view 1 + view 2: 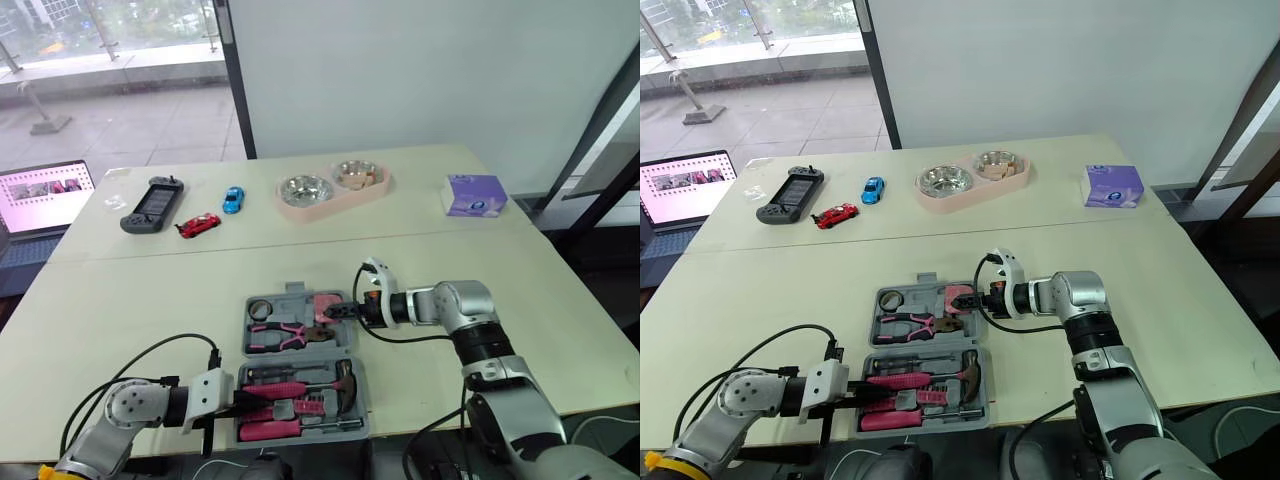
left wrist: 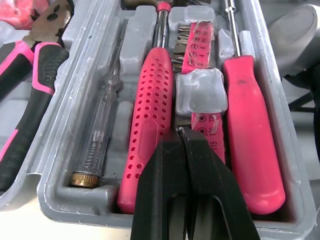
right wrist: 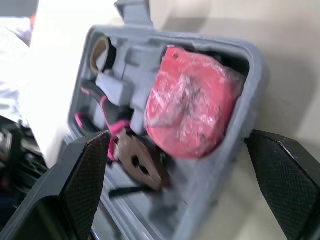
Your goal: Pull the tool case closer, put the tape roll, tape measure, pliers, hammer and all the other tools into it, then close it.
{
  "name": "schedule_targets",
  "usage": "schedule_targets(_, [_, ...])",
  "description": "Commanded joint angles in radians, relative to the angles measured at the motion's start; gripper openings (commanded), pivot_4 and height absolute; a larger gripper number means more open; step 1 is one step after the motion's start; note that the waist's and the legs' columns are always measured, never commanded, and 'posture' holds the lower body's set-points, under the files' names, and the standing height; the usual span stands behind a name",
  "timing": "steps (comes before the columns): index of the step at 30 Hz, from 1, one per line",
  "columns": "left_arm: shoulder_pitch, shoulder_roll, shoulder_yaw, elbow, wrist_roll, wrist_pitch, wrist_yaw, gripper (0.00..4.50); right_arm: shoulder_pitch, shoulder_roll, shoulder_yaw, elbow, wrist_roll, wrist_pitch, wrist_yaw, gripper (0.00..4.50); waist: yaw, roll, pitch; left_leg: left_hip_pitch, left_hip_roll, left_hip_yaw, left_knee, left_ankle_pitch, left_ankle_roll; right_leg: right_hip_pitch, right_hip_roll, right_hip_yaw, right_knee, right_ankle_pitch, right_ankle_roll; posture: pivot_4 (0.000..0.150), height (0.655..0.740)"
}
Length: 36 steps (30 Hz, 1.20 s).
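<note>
Setting: a cream tabletop (image 1: pixel 120 300) by a big window (image 1: pixel 120 30), with a white wall behind.
Tool case: the tool case (image 1: pixel 248 325) lies open and flat at the near edge, straight in front of me. The hinge between its two halves runs from my left to my right.
Near half: hammer (image 2: pixel 150 115), a red screwdriver (image 2: pixel 250 130), a clear tester (image 2: pixel 100 130) and a bit strip (image 2: pixel 197 45), all lying left to right with handles toward my left.
Left claw: my left claw (image 2: pixel 181 131) is pinched together on nothing, tips low over the gap between hammer handle and bit strip (touching or not, I cannot tell).
Left arm: low along the near edge, forearm pointing to my right into that half.
Far half: tape roll (image 1: pixel 261 307), pliers (image 1: pixel 285 335) and the pink tape measure (image 3: pixel 190 105) sit in their wells.
Right claw: my right claw (image 1: pixel 338 313) gapes wide, holding nothing, just beside the tape measure at that half's right end.
Right arm: elbow bent, forearm level, reaching to my left.
Stage: I judge the packing done, with only the closing left.
What it turns on: the far half must swing over the hinge toward me. My right claw is nearer to it, and my left sits in the way.
Beyond: pink twin bowls (image 1: pixel 333 190), a tissue box (image 1: pixel 475 194), a blue toy car (image 1: pixel 233 199), a red toy car (image 1: pixel 198 224), a handheld console (image 1: pixel 152 204), a laptop (image 1: pixel 45 195).
</note>
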Motion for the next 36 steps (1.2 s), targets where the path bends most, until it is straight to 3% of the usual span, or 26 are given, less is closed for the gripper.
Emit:
schedule_targets(1, [0.023,0.036,-0.023,0.107,0.095,0.035,0.014,0.00,-0.040,0.032,-0.037,0.056,0.037,-0.010,0.009,4.46,-0.007,0.000,0.000,0.000,0.000,0.000,0.000,0.000,0.000,0.000,0.000,0.000,0.000,0.000,0.000,0.150,0.7239])
schedule_targets(6, [0.013,0.049,-0.027,0.095,0.089,0.044,0.015,0.00,-0.053,0.039,-0.055,0.087,0.057,-0.013,0.053,4.46,-0.015,0.001,0.000,0.000,0.000,0.000,0.000,0.000,0.000,0.000,0.000,0.000,0.001,0.000,0.000,0.150,0.7239])
schedule_targets(18, [-0.007,0.065,0.003,0.038,0.061,0.102,0.031,0.00,-0.032,-0.026,-0.011,-0.046,0.107,-0.007,0.187,4.46,-0.016,0.001,0.000,0.000,0.000,-0.001,0.000,0.000,0.000,-0.001,0.001,0.000,0.001,0.000,0.000,0.150,0.7239])
schedule_targets(33, [0.114,0.138,0.201,-0.345,-0.132,0.374,0.055,0.00,-0.026,-0.052,0.012,-0.067,0.121,-0.028,0.228,4.46,-0.014,-0.004,0.006,-0.008,0.000,-0.003,0.000,0.000,0.000,-0.006,0.002,0.000,0.000,0.000,0.000,0.150,0.7239])
schedule_targets(36, [0.145,0.144,0.283,-0.420,-0.218,0.459,0.060,0.00,-0.019,-0.058,0.014,-0.080,0.125,-0.029,0.234,4.46,-0.014,-0.004,0.007,-0.008,0.000,-0.002,0.000,0.000,0.000,-0.006,0.001,0.000,-0.001,0.000,0.000,0.150,0.7239])
